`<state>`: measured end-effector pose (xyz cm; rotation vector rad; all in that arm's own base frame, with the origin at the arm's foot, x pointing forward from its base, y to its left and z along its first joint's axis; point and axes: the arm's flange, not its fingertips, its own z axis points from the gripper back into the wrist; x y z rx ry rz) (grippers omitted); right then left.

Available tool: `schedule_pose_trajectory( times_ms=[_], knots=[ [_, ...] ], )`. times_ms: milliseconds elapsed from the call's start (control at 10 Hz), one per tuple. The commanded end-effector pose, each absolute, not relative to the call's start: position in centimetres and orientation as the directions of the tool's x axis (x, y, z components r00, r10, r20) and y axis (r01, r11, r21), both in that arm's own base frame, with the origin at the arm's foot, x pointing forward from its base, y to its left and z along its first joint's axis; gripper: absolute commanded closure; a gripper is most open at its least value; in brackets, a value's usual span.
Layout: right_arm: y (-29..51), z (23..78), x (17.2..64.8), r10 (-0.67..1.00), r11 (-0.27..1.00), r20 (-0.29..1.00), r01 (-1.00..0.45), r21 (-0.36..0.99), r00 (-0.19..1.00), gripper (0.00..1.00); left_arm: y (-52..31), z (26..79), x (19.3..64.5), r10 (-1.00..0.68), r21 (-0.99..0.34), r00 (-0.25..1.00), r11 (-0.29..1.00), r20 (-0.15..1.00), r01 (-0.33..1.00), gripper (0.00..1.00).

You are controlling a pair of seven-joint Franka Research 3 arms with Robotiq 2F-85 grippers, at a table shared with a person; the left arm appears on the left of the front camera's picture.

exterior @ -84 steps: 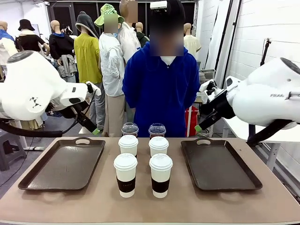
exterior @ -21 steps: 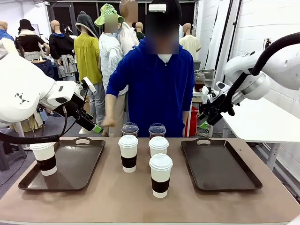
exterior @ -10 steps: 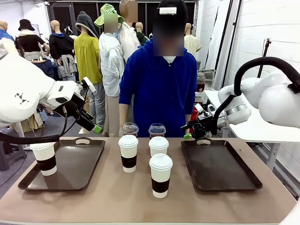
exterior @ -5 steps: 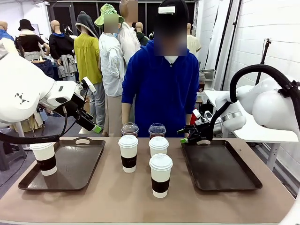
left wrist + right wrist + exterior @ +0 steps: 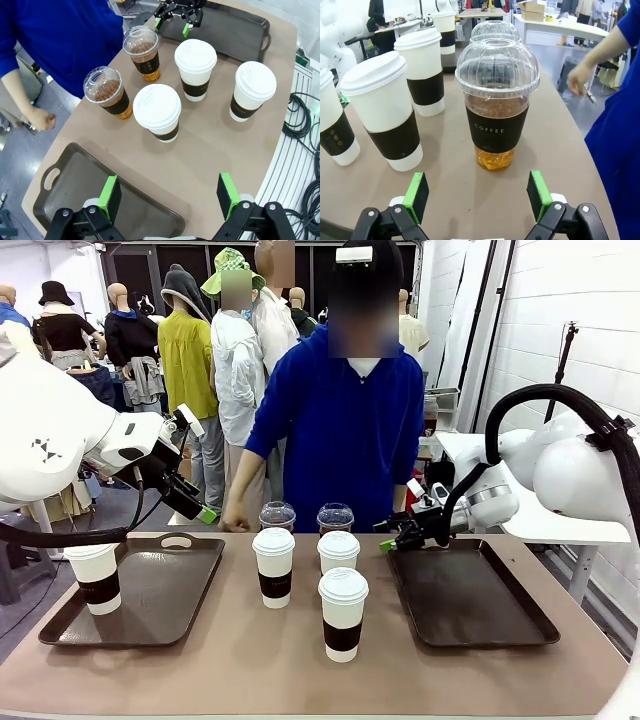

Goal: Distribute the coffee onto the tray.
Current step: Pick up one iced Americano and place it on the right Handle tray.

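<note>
I count six cups of coffee: four white paper cups (image 5: pixel 343 613) with brown sleeves and two clear cups (image 5: pixel 335 517) with dome lids. One white cup stands on the left tray (image 5: pixel 150 605). The other three stand on the table (image 5: pixel 230 665) between the left tray and the right tray (image 5: pixel 470 595). Both clear cups stand just behind them, near the person's hand (image 5: pixel 235 518). My left tool (image 5: pixel 169 197) hangs up over the left tray, fingers apart. My right tool (image 5: pixel 477 197) is low by the right tray's far corner, fingers apart, facing a clear cup without touching it.
</note>
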<state>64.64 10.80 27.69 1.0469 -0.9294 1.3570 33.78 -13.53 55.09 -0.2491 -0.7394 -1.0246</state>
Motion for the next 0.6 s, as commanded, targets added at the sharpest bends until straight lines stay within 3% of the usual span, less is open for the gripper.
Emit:
schedule_pose_trajectory(
  times_ms=[0,500],
  knots=[
    [10.8,27.9,64.6,0.296,-0.058,0.955,-0.997,0.041,0.022,0.0,-13.4,55.1,33.7,-0.683,0.136,0.305,0.51,0.664,0.849,0.0],
    [12.5,26.5,65.9,0.214,-0.041,0.976,-0.998,0.05,0.041,0.0,-13.4,55.1,33.7,-0.683,0.136,0.305,0.51,0.664,0.849,0.0]
  ],
)
